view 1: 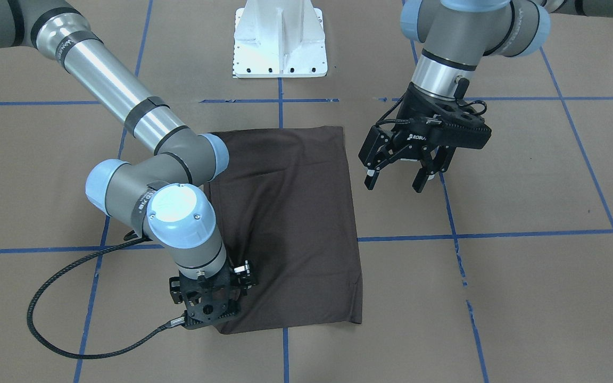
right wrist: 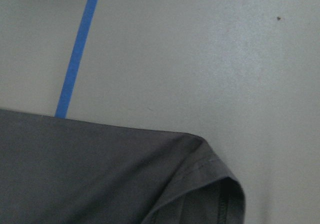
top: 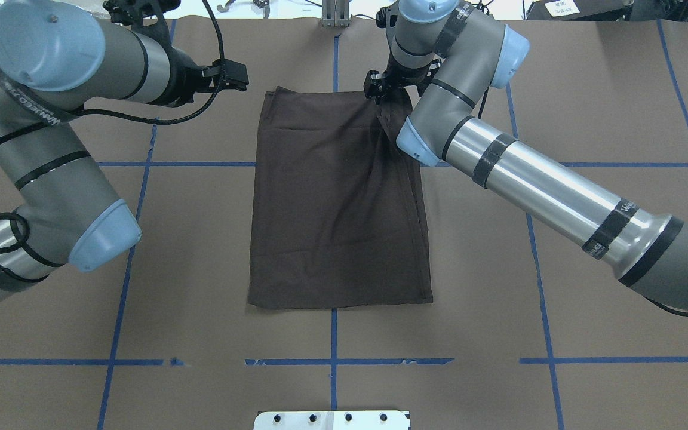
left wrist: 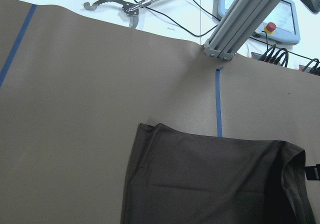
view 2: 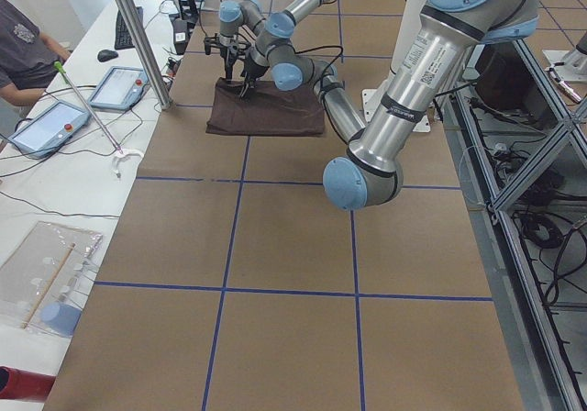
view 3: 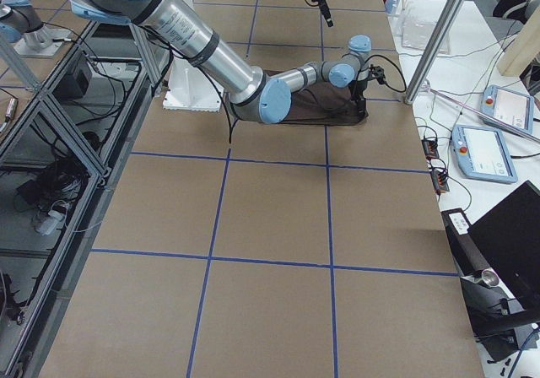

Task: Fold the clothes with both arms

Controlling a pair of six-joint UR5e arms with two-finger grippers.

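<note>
Though over the far right-hand corner of the T-shirt point(view 1: 290, 223), folded to a flat rectangle at the middle of the table point(view 1: 524, 276), cannot tell of the right gripper point(view 1: 212, 314) whether nipping cloth or only hovering over it, with the tips hidden beneath the wrist. Looks to be the lengthwise halving in hand, sides already in. Next calls for lowering the left gripper point(view 1: 395, 183), raised, spread wide and empty beside the opposite long edge, onto the matching far corner, then drawing both corners toward the white base point(view 1: 280, 42).

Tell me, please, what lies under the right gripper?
A corner of the dark brown T-shirt lies there; the right gripper covers its own fingertips, so whether it grasps any cloth cannot be told.
</note>
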